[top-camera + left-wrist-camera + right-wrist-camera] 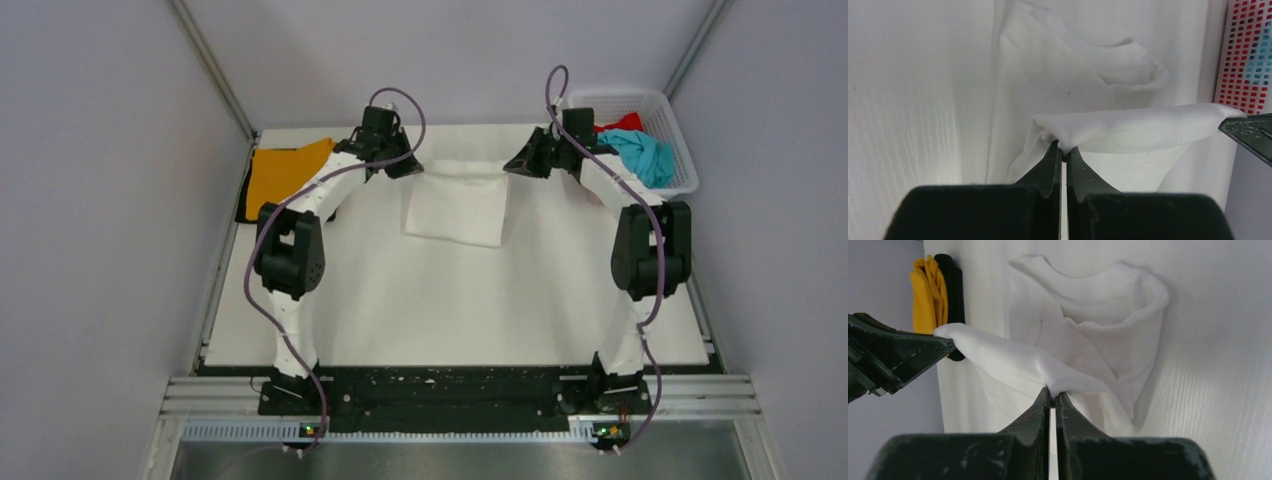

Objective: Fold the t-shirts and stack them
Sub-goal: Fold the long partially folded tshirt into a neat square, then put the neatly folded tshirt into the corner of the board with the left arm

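The white t-shirt (458, 205) hangs at the far middle of the table, stretched between both grippers. My left gripper (410, 168) is shut on its left top corner, seen pinched in the left wrist view (1064, 149). My right gripper (512, 166) is shut on its right top corner, seen in the right wrist view (1052, 392). The shirt's lower part (1088, 320) lies on the table. The orange t-shirt (284, 172) lies folded on the black t-shirt (243, 203) at the far left. The teal t-shirt (645, 154) and the red t-shirt (622, 122) sit in the basket.
The white mesh basket (681, 150) stands at the far right corner, behind my right arm. The white table top (450, 300) stretches from the shirt to the arm bases. Grey walls close in on both sides.
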